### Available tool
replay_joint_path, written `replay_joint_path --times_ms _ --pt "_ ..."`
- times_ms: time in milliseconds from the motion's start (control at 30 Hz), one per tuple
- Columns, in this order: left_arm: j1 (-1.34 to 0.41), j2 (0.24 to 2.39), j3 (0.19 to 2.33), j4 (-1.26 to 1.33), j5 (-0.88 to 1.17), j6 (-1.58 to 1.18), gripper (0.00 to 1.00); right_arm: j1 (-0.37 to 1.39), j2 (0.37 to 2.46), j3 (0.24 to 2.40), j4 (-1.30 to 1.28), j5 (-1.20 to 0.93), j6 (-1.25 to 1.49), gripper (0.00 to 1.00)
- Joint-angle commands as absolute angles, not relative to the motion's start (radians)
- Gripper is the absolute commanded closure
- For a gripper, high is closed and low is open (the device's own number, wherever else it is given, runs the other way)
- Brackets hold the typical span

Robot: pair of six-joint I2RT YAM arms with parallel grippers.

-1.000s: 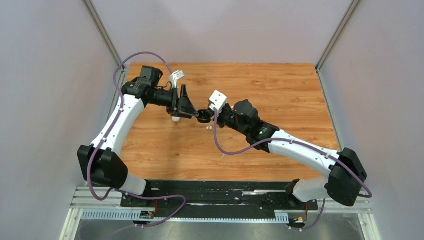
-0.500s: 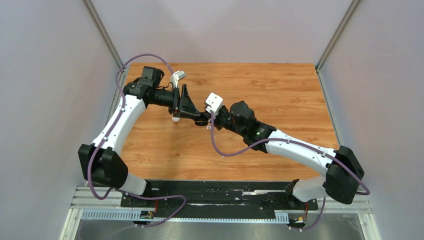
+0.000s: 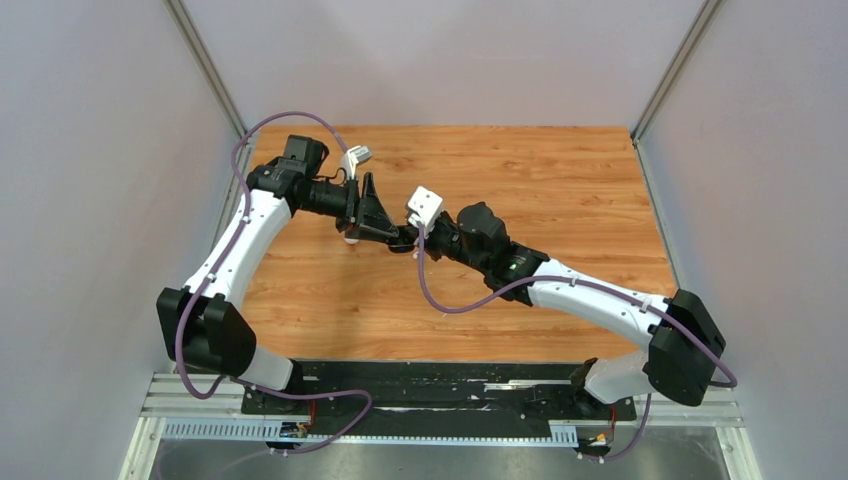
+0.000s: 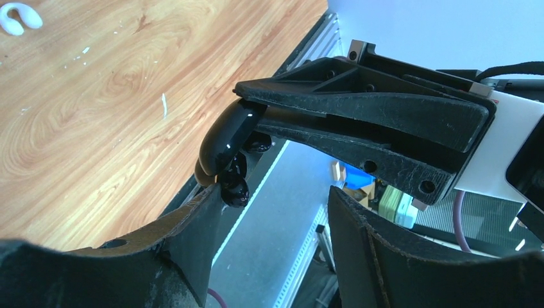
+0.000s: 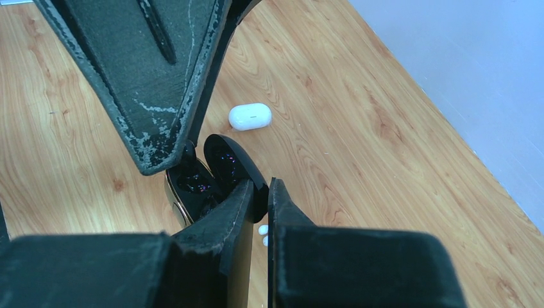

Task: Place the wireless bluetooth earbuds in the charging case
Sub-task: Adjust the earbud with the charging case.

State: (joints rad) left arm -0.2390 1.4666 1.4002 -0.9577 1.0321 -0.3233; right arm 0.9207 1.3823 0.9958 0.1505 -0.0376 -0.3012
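Note:
The black charging case hangs open above the table, its lid pinched by my right gripper, which is shut on it. In the left wrist view the glossy case sticks out of the right gripper's fingers. A black earbud sits at the case's lower edge, touching the tip of one left finger. My left gripper is open, with nothing between its jaws. In the top view, the left gripper and the right gripper meet at mid-table.
A white case lies shut on the wooden table beyond the black case. White earbuds lie on the wood below my right fingers. Two white earbuds show at the far corner of the left wrist view.
The right arm has carried the black case leftward against the left gripper's tip. The left jaws have narrowed a little.

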Motion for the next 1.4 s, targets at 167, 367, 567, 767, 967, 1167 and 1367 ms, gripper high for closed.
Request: replay_joint_path --times_ms 167,367,567,767,967,1167,1367 --pt "-0.244 1.470 1.410 -1.021 1.048 -0.296 0.32 0.925 1.392 1.036 0.207 -0.017 -0.331 1.00" --pt "-0.244 1.475 1.415 -1.030 1.054 -0.294 0.32 0.924 1.394 1.032 0.209 -0.021 -0.333 1.00" --pt "-0.244 1.480 1.425 -1.031 1.077 -0.297 0.33 0.926 1.399 1.028 0.214 -0.021 -0.344 1.00" --pt "-0.243 1.480 1.416 -1.017 1.095 -0.315 0.34 0.926 1.406 1.027 0.224 -0.018 -0.353 1.00" --pt "-0.244 1.483 1.407 -0.999 1.119 -0.330 0.36 0.935 1.415 1.031 0.236 -0.010 -0.367 1.00" --pt "-0.244 1.477 1.391 -0.993 1.127 -0.334 0.37 0.936 1.416 1.030 0.239 -0.007 -0.373 1.00" --pt "-0.250 1.483 1.381 -0.972 1.138 -0.351 0.38 0.953 1.416 1.027 0.245 -0.009 -0.389 1.00"
